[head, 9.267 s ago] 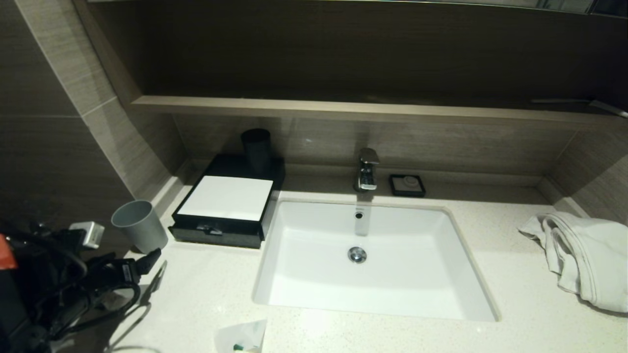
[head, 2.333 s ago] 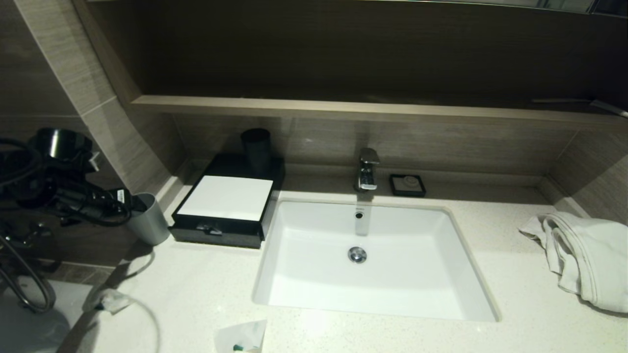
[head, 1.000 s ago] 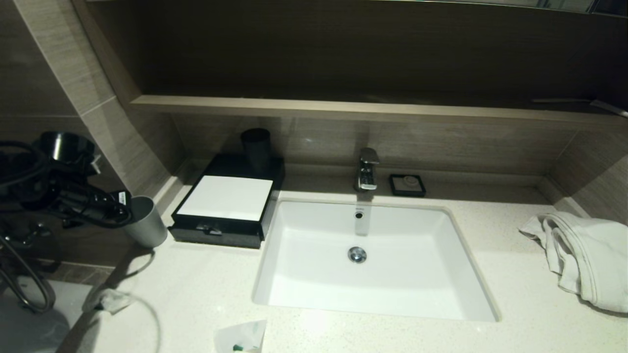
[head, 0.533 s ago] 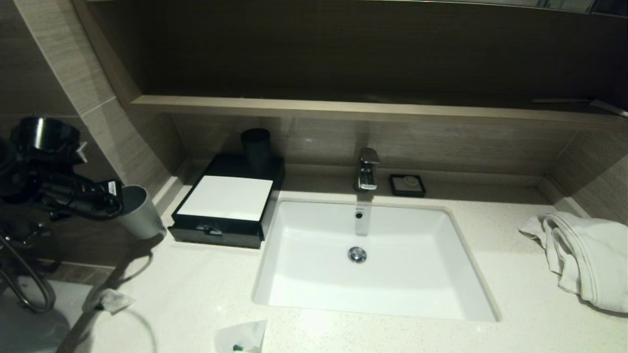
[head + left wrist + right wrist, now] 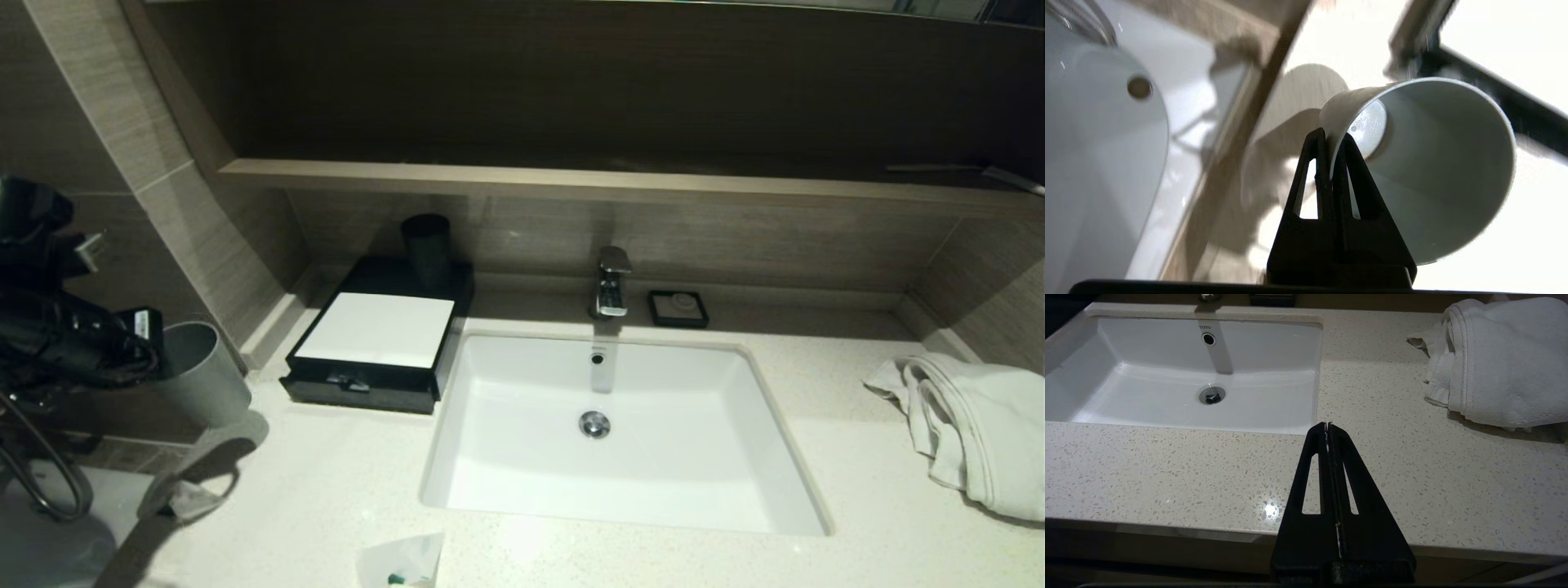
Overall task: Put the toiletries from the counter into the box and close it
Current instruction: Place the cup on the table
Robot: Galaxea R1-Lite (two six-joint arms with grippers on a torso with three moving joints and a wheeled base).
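Beyond the counter [image 5: 343,482] left edge, left hand [image 5: 1331,139] pinches the grey cup [image 5: 196,371] rim in midair

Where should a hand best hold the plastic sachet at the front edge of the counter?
Probably pinch the sachet at its raised crinkled upper edge, coming from above. It lies flat on the counter, so its sides offer no grip; its lower part is out of view.
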